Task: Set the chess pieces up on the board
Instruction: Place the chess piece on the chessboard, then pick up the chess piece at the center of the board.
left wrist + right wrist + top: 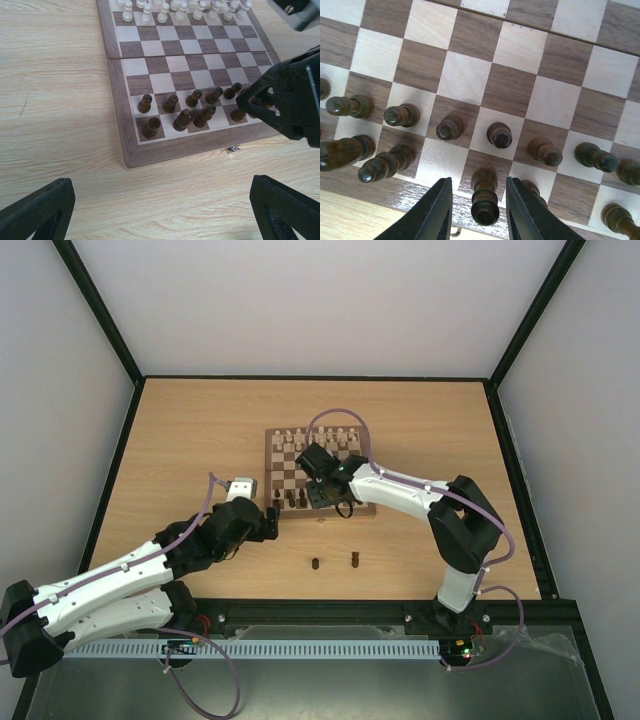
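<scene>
The board [271, 470] lies mid-table, and several dark chess pieces [170, 103] stand on its two near rows. Over the near edge my right gripper [325, 492] is open. In the right wrist view its fingers [437, 210] flank a tall dark piece [485, 197] that stands on a dark near-row square, with a gap on each side. Two more dark pieces [314, 563] [354, 559] stand on the table in front of the board. My left gripper [268, 522] hangs wide open and empty off the board's near-left corner [112, 150].
Cream-white chessmen [300, 435] fill the board's far rows. A small metal latch [232, 148] sticks out of the near border. Black rails edge the table. The right arm crosses over the board's near-right part.
</scene>
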Tool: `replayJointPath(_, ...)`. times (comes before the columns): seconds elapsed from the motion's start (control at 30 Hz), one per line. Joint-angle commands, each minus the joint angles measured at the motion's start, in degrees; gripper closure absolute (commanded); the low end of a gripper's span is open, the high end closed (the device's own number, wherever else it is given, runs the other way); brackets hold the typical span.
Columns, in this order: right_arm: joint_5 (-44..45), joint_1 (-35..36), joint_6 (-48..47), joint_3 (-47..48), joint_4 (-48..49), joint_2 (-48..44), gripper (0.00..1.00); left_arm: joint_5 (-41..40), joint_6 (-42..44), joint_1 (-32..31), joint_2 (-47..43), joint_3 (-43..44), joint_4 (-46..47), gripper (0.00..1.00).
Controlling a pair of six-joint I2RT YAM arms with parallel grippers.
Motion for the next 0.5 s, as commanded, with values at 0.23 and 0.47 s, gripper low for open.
replayJointPath(0.23, 0.65, -0.03, 0.84, -3.72, -3.03, -12.54, 0.49, -0.9, -0.22, 0.31, -0.03, 0.58, -0.14, 0.01)
replayJointPath(0.47, -0.65, 4.99, 2.88, -13.64, -3.33, -20.94, 0.26, -1.52, -0.61, 0.34, -0.17, 0.57, -0.41, 0.01)
